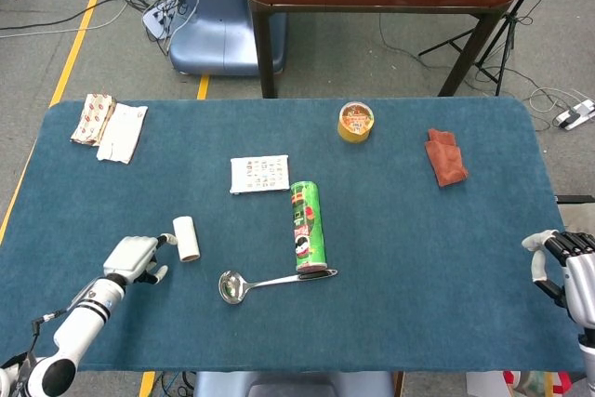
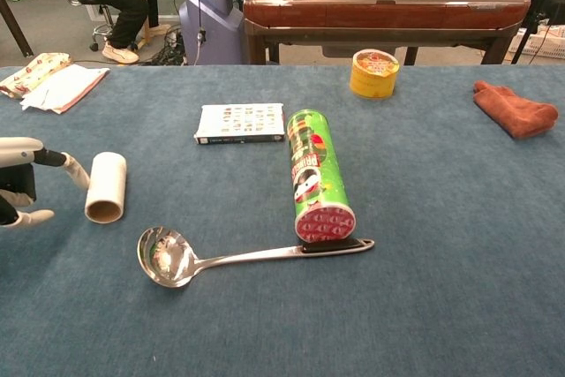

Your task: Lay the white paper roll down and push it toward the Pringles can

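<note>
The paper roll (image 1: 187, 238) already lies on its side on the tabletop (image 1: 418, 258), toward the left side, about midway between the near and far edges, its open end facing me in the chest view (image 2: 106, 186). So the laying-down part looks done. My left hand (image 1: 137, 258) sits just beside the roll on its outer side, fingers (image 2: 78, 170) spread and holding nothing, one fingertip touching or almost touching the roll's side; I cannot tell which.

What is left is the push. The Pringles can (image 1: 307, 227) lies on its side nearer the middle of the tabletop, well apart from the roll, with open cloth between them. A ladle (image 1: 270, 282) lies along the near side of that gap, its handle end touching the can's cap, its bowl closer to the roll. I judge the roll could pass behind the bowl if I push straight across.

My right hand (image 1: 565, 271) is held above the tabletop at the right edge, fingers loosely apart, empty.
</note>
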Tool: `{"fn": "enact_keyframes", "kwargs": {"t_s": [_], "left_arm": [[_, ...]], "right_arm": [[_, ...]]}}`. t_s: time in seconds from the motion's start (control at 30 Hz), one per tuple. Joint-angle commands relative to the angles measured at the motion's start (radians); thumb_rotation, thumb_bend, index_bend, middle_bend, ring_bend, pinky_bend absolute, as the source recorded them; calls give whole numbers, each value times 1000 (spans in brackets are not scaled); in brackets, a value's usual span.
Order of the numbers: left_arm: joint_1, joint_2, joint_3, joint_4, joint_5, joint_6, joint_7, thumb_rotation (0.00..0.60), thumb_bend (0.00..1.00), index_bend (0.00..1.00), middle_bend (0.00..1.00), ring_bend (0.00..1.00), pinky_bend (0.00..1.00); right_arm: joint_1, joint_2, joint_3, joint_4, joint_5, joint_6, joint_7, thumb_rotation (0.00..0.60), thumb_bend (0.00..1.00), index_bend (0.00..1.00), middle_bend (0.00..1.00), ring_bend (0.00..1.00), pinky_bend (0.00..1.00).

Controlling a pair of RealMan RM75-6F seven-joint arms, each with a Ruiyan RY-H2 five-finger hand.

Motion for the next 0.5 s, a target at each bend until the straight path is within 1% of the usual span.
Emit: {"fn": "enact_keyframes", "kwargs": {"t_s": [0.03,0.5], "left_arm": [[-4,-1,-1,-6,0,4,1,600,429,294,1000,967,1000],[-43,-22,-8,-47,-10,21,36,600,429,295,1000,967,1000]], "right_arm": [[1,0,0,0,0,-1,1,600,658,503,535,492,484],[0,2,1,0,2,-1,4,600,658,503,535,492,484]]}}
